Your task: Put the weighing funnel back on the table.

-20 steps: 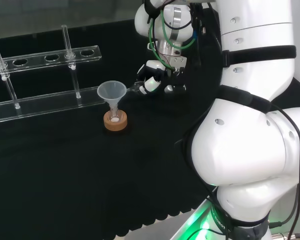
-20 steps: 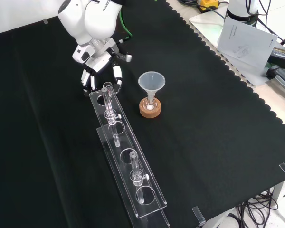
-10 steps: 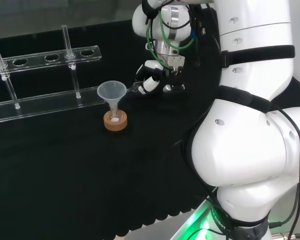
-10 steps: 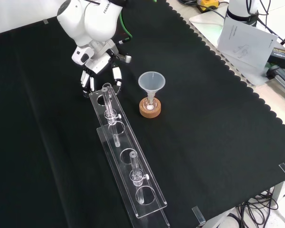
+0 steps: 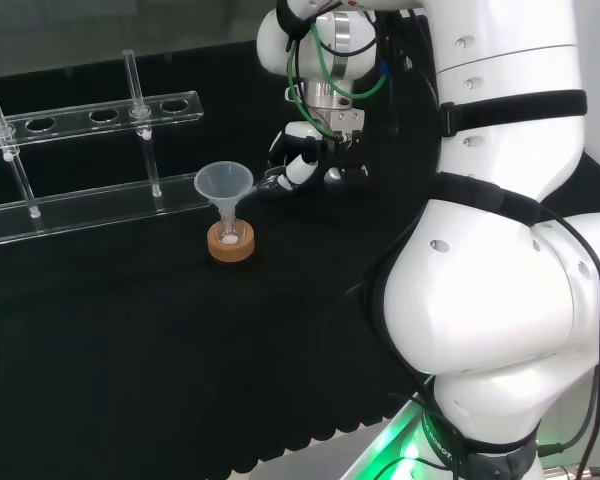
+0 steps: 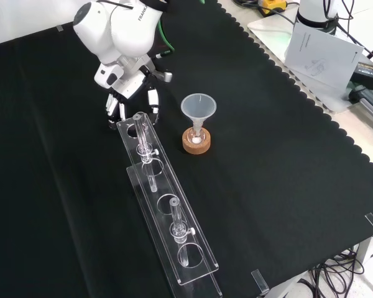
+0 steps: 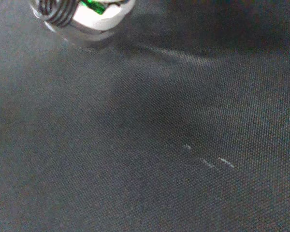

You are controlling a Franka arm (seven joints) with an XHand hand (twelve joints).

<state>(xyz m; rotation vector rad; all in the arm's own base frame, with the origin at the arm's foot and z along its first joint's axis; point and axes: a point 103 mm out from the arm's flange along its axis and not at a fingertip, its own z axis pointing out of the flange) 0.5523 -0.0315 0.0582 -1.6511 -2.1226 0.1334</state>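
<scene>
While the clear tube rack (image 5: 80, 214) stands well off to the hand's left in the head view, the funnel (image 5: 223, 183), stem down in a small flask on a cork ring (image 5: 230, 245), sits just beside the hand on that same side. Between the funnel's rim and the fingertips a small pale sliver pokes out, which I take to be the weighing funnel (image 5: 272, 178). Whether it already touches the worktop (image 5: 130, 330) I cannot tell. The hand (image 5: 302, 158) hangs low, fingers curled down and in, pinched on that piece as far as I can judge. In the front view the hand (image 6: 132, 96) is just beside the rack's end. To the hand's right in the head view rise the arm's white links (image 5: 500, 300).

The piece is probably very light, stiff, smooth and brittle, so it may slip or roll. Its wider scoop body looks a safer hold than the thin stem. It calls for a gentle set-down clear of the funnel.
</scene>
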